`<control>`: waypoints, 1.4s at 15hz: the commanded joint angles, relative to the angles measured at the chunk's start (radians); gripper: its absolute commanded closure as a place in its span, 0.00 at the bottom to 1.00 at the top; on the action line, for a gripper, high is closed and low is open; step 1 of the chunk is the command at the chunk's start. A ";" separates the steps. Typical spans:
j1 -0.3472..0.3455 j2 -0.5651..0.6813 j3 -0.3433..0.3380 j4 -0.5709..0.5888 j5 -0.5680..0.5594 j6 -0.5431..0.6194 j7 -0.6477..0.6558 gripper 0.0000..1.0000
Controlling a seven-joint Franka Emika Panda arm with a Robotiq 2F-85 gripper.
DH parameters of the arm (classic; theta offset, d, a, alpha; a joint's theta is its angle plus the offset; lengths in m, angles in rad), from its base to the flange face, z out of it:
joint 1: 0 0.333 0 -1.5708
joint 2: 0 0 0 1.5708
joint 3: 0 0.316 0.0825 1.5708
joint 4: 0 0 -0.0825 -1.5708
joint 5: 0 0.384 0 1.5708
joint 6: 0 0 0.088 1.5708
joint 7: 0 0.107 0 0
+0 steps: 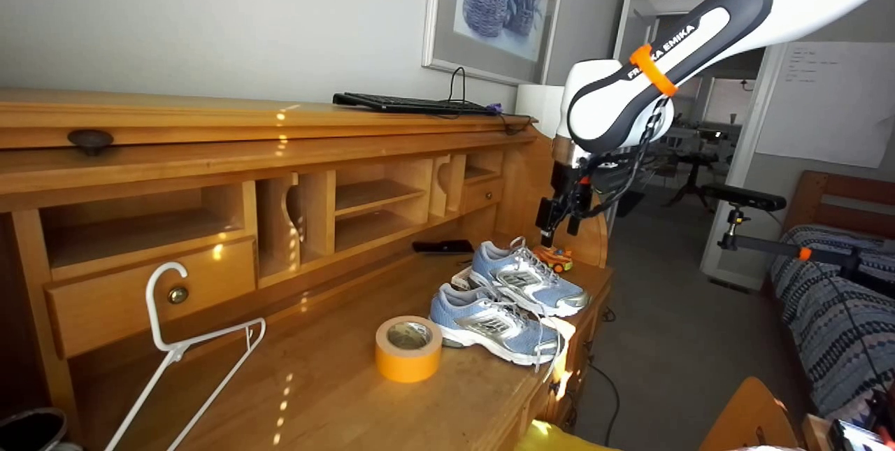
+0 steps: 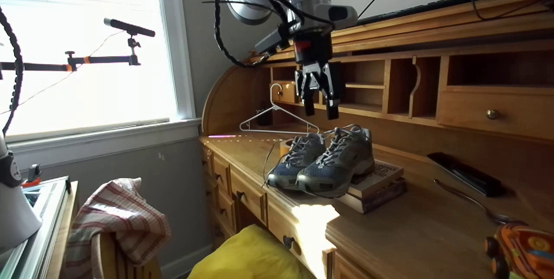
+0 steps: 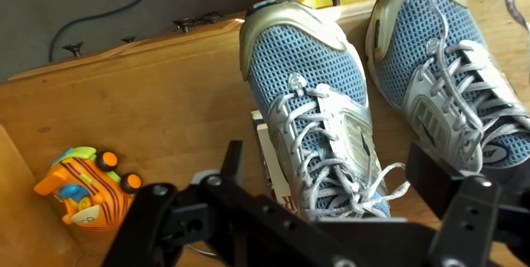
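Gripper (image 2: 320, 111) spread wide above running shoes (image 3: 308, 80)

The Franka arm (image 1: 706, 31) slopes down from an upper corner of an exterior view, bends near its lower end, and hangs its gripper almost straight down over the bench (image 1: 314, 381). Its two black fingers (image 3: 235, 160) stand well apart, their tips above the shoes, with a gap showing beneath them in an exterior view. In the wrist view, the tied laces (image 3: 357, 196) of the nearer shoe fall between them. Both blue-and-silver shoes sit side by side, toes at the bench's front edge. That nearer shoe partly covers stacked books (image 2: 381, 175); whether it rests on them I cannot tell. An orange tape roll (image 1: 407, 367) lies flat just beside its mate. Close to the side panel (image 3: 29, 209) at an end of the bench is an orange toy vehicle (image 3: 97, 188); toward the opposite end is a white hanger (image 1: 176, 351). A black keyboard (image 1: 412, 103) lies on the upper ledge (image 1: 210, 101).
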 commanded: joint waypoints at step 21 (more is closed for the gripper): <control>0.028 0.178 0.028 0.116 0.001 0.102 0.077 1.00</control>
